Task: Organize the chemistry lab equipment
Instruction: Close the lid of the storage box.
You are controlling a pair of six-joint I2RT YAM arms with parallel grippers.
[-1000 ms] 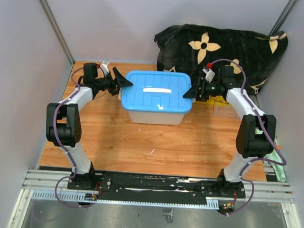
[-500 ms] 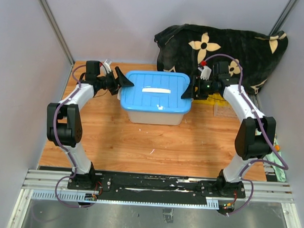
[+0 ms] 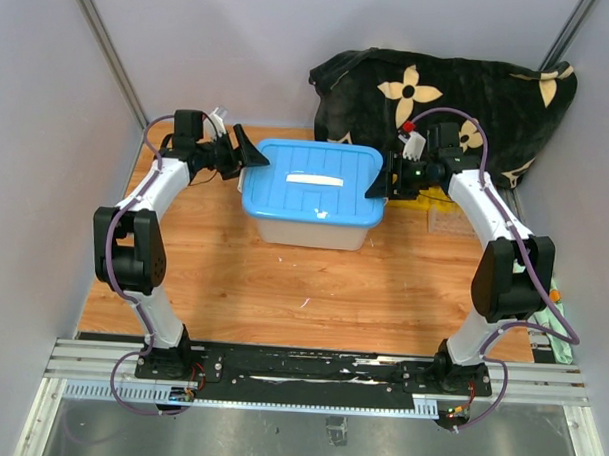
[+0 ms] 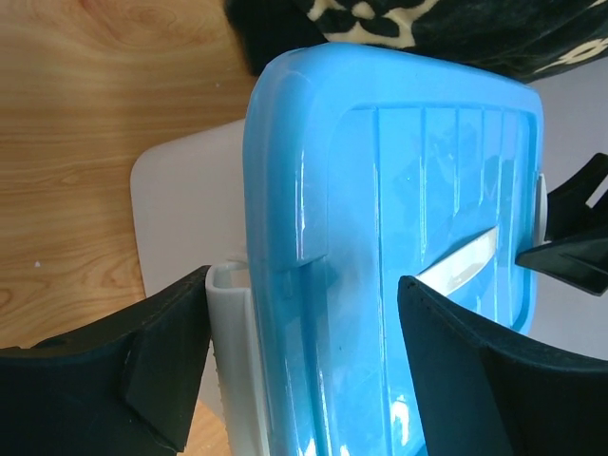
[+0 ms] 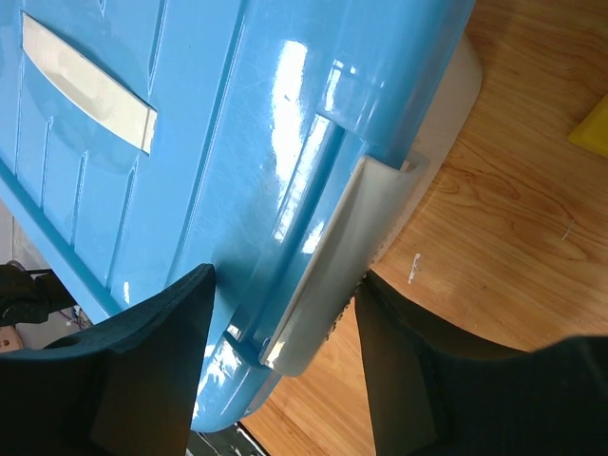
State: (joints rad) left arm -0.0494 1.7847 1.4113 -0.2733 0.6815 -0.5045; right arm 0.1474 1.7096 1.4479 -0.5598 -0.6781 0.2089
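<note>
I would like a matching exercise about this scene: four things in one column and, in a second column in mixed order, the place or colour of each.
Column A
1. lid
2. cloth
3. left gripper
4. right gripper

Column B
a. black with pale flowers, at the far right corner of the table
b. at the right end of the tub
c. blue, lying closed on the white tub
d. at the left end of the tub

Pairs: 1-c; 2-a; 3-d; 4-b
</note>
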